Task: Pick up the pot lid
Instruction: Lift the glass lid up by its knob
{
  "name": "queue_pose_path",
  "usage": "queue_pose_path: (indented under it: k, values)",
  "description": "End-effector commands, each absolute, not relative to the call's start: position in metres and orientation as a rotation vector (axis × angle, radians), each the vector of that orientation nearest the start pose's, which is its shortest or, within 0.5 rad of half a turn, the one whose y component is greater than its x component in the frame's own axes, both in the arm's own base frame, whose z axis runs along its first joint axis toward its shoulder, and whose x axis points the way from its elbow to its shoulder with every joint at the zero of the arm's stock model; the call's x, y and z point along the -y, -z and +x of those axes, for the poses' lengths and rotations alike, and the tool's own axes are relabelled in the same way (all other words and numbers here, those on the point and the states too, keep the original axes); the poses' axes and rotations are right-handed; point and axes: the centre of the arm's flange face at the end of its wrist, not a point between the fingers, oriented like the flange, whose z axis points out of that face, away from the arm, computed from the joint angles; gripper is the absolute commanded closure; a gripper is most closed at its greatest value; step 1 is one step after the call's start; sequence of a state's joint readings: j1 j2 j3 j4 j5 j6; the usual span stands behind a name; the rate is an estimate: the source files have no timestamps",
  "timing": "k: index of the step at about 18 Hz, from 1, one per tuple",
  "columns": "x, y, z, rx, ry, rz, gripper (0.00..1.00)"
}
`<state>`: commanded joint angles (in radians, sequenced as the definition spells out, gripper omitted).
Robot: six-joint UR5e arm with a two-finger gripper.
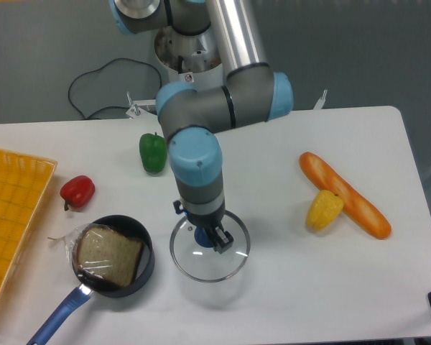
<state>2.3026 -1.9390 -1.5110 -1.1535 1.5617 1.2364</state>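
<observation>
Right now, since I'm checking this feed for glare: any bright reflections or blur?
Camera view: small white highlights on the plastic wrap in the black pan; the pot lid, see-through, nearly vanishes against the pale tabletop; no obvious blur.

The frying pan (146, 267) has a dark, smooth inner wall and a smooth blue handle (63, 313). In it, glossy, crinkled clear plastic wrap (79, 239) covers a rough-looking brown slice of bread (109, 253). Near the pan, the pot lid (208, 269) is smooth, clear and glossy with a shiny, metal-looking rim; the red pepper (77, 192) is glossy, the yellow crate (16, 205) plastic-looking. The tabletop (309, 287) around the pan looks smooth.
</observation>
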Motion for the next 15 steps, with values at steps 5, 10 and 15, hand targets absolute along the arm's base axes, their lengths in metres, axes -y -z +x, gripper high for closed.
queue_pose_path:
  k: [5,10,15]
  values:
    - [-0.570,-0.376,-0.302,-0.801,-0.140,-2.907,0.52]
    - [-0.567,-0.372,-0.299,-0.791,-0.095,-2.898,0.52]
    - [-0.567,-0.370,-0.298,-0.784,-0.087,-2.901,0.52]
